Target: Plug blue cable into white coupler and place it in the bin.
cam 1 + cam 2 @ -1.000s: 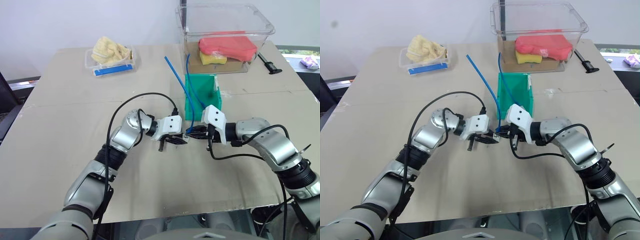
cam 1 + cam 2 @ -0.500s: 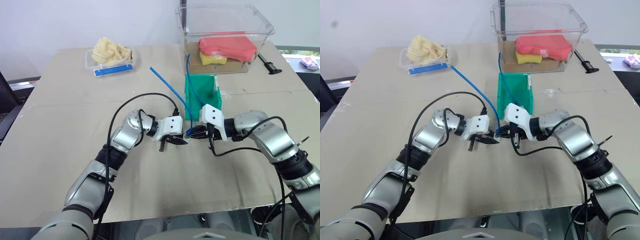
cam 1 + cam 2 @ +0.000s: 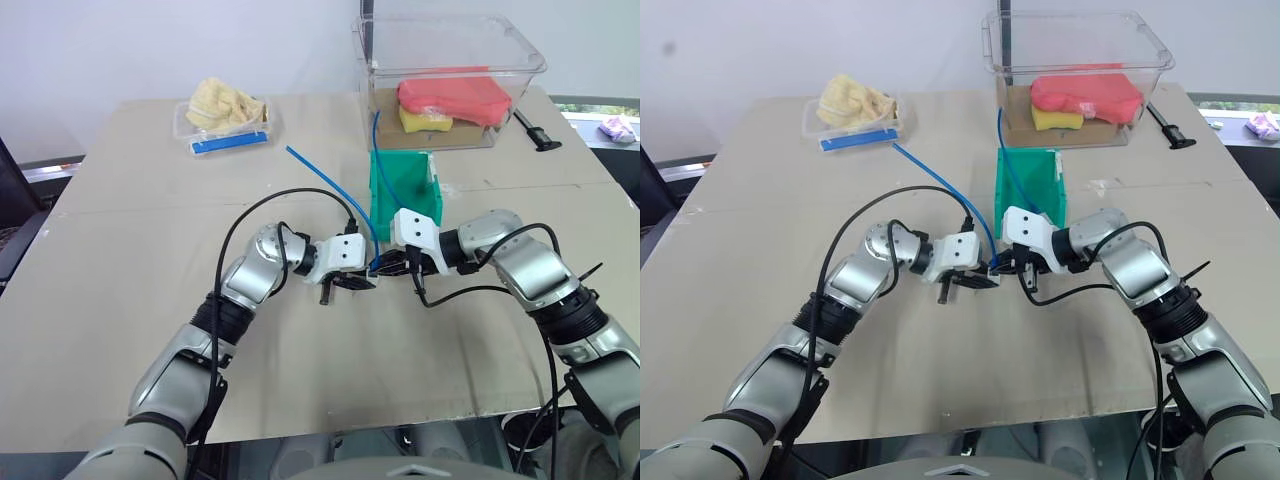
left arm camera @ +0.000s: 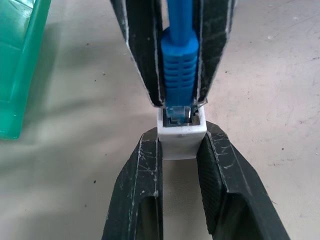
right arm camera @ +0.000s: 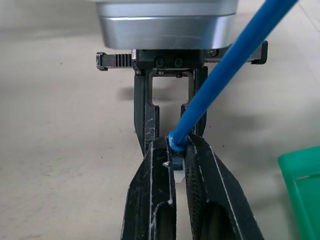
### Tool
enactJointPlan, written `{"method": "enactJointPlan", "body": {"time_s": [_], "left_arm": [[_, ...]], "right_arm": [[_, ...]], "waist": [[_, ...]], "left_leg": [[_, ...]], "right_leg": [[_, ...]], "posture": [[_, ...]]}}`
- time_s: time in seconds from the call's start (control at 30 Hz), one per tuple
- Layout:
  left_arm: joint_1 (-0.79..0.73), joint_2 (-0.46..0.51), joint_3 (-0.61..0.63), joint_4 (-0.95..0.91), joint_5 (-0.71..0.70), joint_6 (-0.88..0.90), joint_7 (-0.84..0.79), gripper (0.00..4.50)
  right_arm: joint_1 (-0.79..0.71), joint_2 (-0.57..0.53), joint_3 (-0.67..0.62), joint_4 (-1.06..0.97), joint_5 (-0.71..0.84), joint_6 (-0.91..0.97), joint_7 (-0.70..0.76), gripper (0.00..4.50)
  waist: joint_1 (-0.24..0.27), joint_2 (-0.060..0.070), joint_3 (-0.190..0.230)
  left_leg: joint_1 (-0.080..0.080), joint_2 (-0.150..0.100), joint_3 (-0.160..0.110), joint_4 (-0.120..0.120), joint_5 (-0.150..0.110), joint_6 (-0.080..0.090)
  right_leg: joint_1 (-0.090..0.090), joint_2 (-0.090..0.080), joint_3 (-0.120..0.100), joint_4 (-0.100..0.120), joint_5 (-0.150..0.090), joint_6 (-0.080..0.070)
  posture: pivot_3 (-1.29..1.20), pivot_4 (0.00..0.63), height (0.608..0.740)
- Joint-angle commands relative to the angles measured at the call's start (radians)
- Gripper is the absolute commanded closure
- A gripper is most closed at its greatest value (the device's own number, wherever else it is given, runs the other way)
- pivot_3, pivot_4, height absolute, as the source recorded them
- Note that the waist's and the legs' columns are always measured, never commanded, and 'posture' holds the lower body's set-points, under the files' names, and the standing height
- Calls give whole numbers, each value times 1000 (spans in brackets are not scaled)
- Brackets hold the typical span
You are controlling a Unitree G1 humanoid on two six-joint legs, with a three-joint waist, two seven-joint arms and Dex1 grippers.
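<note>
Insertion is the step I judge to be in hand. My left end effector (image 4: pixel 177 150) is clamped on the white coupler (image 4: pixel 181 134), socket turned toward the other arm, so the part is braced against the push. My right end effector (image 5: pixel 175 150) is clamped on the ribbed boot of the blue cable (image 4: pixel 177 60) just behind the plug, which keeps the plug stiff and in line with the socket. In the left wrist view the clear plug tip sits inside the socket mouth, with the boot outside; I cannot tell whether the latch has caught.

Both end effectors meet tip to tip above the bench (image 3: pixel 120 300), just off the bin's sloping front. The bin (image 3: pixel 400 190) stands at 12 o'clock from the joint, open top unobstructed apart from a second, separate blue cable lying across it.

Surroundings: from the plug the cable rises toward 11 o'clock, its free end held off the bench; the second cable passes through the bin toward the clear tub (image 3: pixel 450 60) at 1 o'clock. That tub holds a red item and a yellow sponge. A shallow tray with yellow cloth (image 3: pixel 220 110) sits well apart at 10 o'clock, and a black tool (image 3: pixel 535 128) lies beside the tub.

Obstruction: none at the joint. Risk, in my judgement, is the long cable dragging or snagging on the bin wall during placement.
</note>
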Motion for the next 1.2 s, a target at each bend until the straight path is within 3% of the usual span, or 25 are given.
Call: {"method": "enactJointPlan", "body": {"time_s": [0.03,0.07,0.2,0.27,0.4,0.53,0.67,0.77,0.87,1.07,1.1,1.13,1.2], "left_arm": [[-3,-9,12,-60,-29,-1,-6,4105],[-3,-10,18,-61,-36,12,-4,4105],[-8,-11,43,-66,-59,57,-2,4105],[-11,-11,58,-76,-76,95,-3,4105],[-11,-8,87,-120,-129,205,-7,4105],[-50,-45,147,-181,-235,460,40,4105],[-183,-121,252,-179,-337,784,178,4105],[-317,-181,324,-95,-392,929,261,4105],[-451,-250,363,84,-363,935,391,4105],[-651,-353,357,508,-276,729,518,4105],[-674,-361,351,555,-260,695,528,3091],[-695,-366,355,593,-253,676,536,2890],[-728,-368,361,637,-248,665,527,2044]], "right_arm": [[38,5,-39,24,-16,-1,-46,4500],[39,14,-103,11,7,-25,-74,4500],[65,1,-273,-96,97,-9,-128,3152],[124,-37,-351,-221,154,28,-137,2004],[272,-59,-496,-440,245,91,-224,202],[472,-56,-614,-641,242,128,-357,202],[719,-24,-657,-786,79,91,-539,202],[886,52,-670,-879,28,85,-645,202],[998,95,-642,-938,-25,75,-709,202],[1015,165,-615,-977,-36,75,-781,202],[1012,169,-615,-979,-36,71,-787,145],[1008,175,-616,-982,-32,68,-791,145],[997,187,-619,-991,-12,58,-791,145]], "waist": [[0,0,0],[0,0,0],[2,1,1],[4,1,1],[5,1,1],[5,1,1],[18,1,2],[25,1,2],[25,1,1],[13,1,1],[12,1,2],[11,1,2],[8,1,2]], "left_leg": [[0,0,0,0,0,0],[0,0,0,0,0,0],[-3,0,-1,1,0,-1],[-9,0,-2,2,0,-1],[-18,-1,-5,4,0,-2],[-20,-1,-4,4,0,-3],[-20,-2,-4,6,-1,-2],[-18,-2,-5,6,-1,-1],[-16,-1,-4,7,0,-2],[-11,-1,-1,6,0,-2],[-11,-1,-1,6,0,-3],[-11,-2,-1,6,0,-3],[-12,-2,0,6,0,-2]], "right_leg": [[0,0,0,0,0,0],[0,0,0,0,0,0],[-2,0,-1,0,0,0],[-6,0,-1,0,1,0],[-13,-1,-4,0,1,1],[-15,-1,-3,0,1,1],[-14,-1,-3,1,2,2],[-12,0,-4,1,1,3],[-10,1,-3,1,2,4],[-7,1,-1,0,1,8],[-7,1,-1,0,1,7],[-7,1,-1,0,3,4],[-7,1,-1,0,3,4]], "posture": [[0,150,740],[0,150,740],[0,150,740],[0,150,740],[0,150,740],[0,150,740],[0,150,740],[0,150,740],[0,150,740],[0,150,740],[0,150,740],[0,150,740],[0,150,740]]}}
